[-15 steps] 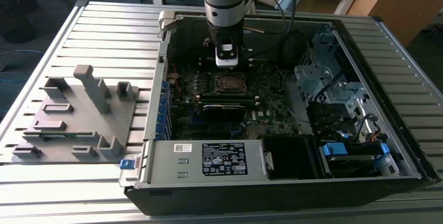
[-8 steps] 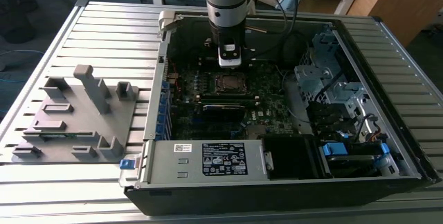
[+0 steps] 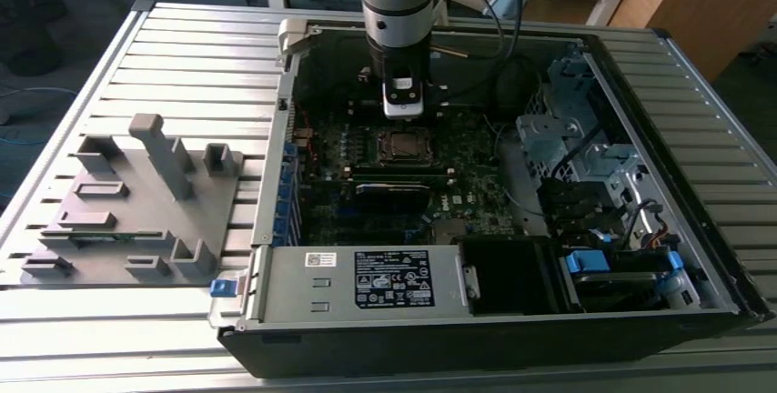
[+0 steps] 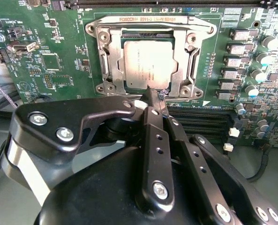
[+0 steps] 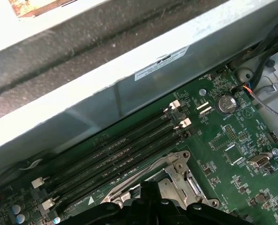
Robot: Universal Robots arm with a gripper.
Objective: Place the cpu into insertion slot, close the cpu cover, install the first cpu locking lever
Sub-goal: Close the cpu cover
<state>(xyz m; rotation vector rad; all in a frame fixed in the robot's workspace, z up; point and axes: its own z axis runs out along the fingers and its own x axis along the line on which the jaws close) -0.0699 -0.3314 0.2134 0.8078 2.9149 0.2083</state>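
Note:
The cpu (image 4: 148, 63), a square chip with a dull silver top, lies in the socket on the green motherboard. The cpu cover (image 4: 111, 61), a thin silver frame, lies flat around it, and the chip shows through its open centre. My gripper (image 4: 156, 96) is shut with nothing between its black fingers, the tips at the cover's edge on the memory-slot side. In the exterior view the gripper (image 3: 403, 113) hangs straight down just behind the socket (image 3: 405, 146). The first wrist view shows the gripper (image 5: 148, 187) beside a corner of the cover (image 5: 178, 171). The second wrist view shows the locking levers along the cover's left and right sides.
The open computer case (image 3: 680, 302) walls in the work area. Inside are a power supply box (image 3: 364, 279) at the front, a drive cage (image 3: 570, 138) at the exterior view's right, and memory slots (image 5: 120, 154) beside the socket. A grey fixture plate (image 3: 134, 202) lies outside, to the exterior view's left.

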